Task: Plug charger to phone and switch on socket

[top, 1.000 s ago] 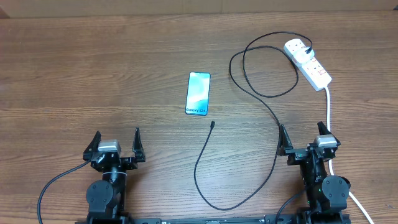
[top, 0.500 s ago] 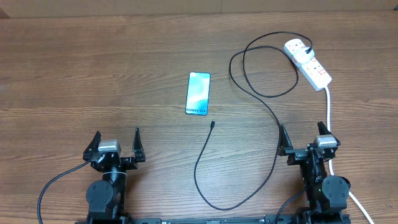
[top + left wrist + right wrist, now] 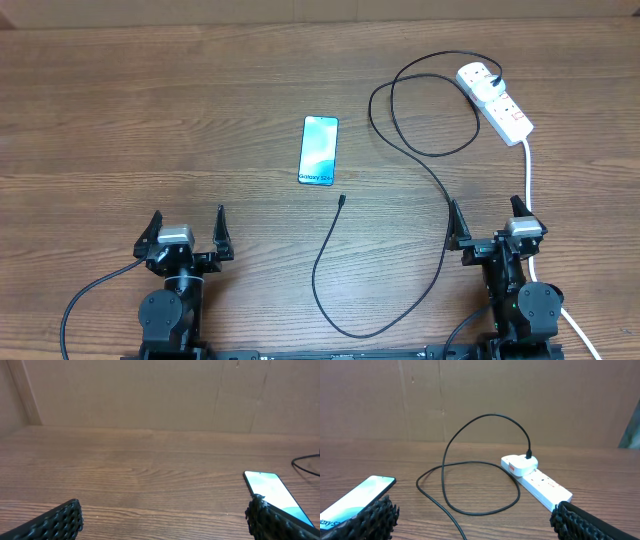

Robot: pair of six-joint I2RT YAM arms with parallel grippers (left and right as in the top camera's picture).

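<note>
Jaws spread wide and holding nothing, the left gripper (image 3: 188, 216) and right gripper (image 3: 485, 212) sit low at the near edge of the wooden table (image 3: 150, 110), arms folded back and fingers pointing across it. Ahead and between them lies the phone (image 3: 319, 150), screen lit. The charger (image 3: 491, 415) loops over the table, its connector tip (image 3: 342, 200) just short of the phone and its plug in the socket (image 3: 505, 108), far right.

I am looking over a matt, grained wooden table (image 3: 150, 100). The phone (image 3: 319, 150) is showing a glossy screen; my left fingers (image 3: 55, 522) are showing knobbly black pads.
</note>
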